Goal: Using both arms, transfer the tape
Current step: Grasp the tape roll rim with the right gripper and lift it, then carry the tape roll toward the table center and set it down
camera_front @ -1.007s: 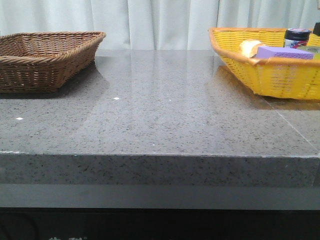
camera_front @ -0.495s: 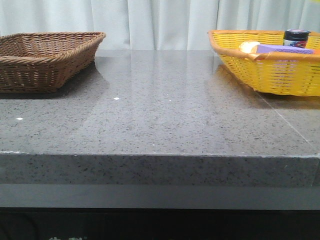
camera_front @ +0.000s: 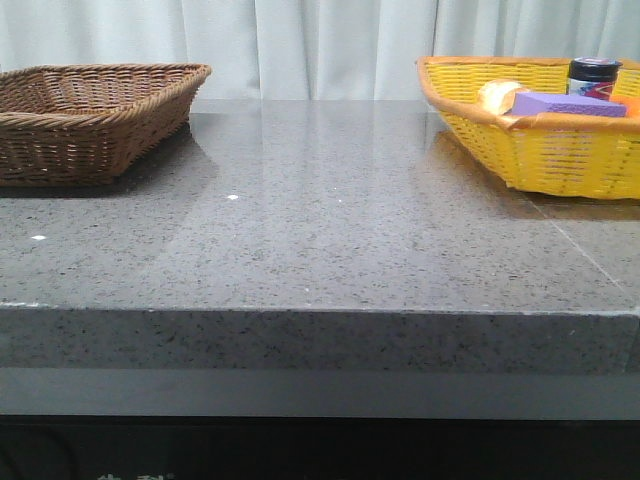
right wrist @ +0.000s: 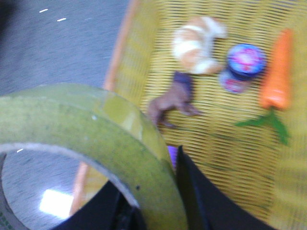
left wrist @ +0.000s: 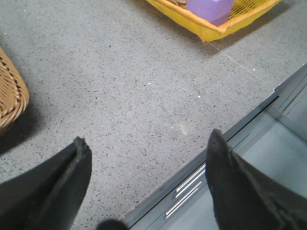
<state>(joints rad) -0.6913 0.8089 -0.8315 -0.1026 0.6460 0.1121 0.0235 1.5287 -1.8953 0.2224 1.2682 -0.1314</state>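
- Tape (right wrist: 96, 139): wide translucent yellow-green roll, blurred, held in the right gripper (right wrist: 158, 201) above the near-left edge of the yellow basket (right wrist: 216, 143).
- Left gripper (left wrist: 148, 187): fingers spread wide, holding nothing, over the grey table (left wrist: 120, 86).
- Yellow basket, far right: bread (right wrist: 197, 42), brown animal figure (right wrist: 173, 101), jar (right wrist: 243, 64), carrot (right wrist: 276, 72), purple sponge (camera_front: 565, 103).
- Brown wicker basket (camera_front: 95, 115), far left: contents not visible.

My left gripper (left wrist: 148, 187) was open, with its two black fingers (left wrist: 53, 184) spread wide apart and nothing between them. It pointed down at the desk (left wrist: 120, 91) near the front edge. My right gripper (right wrist: 144, 191) held the tape (right wrist: 91, 134), with one black finger (right wrist: 201, 196) pressed against the roll's outside.
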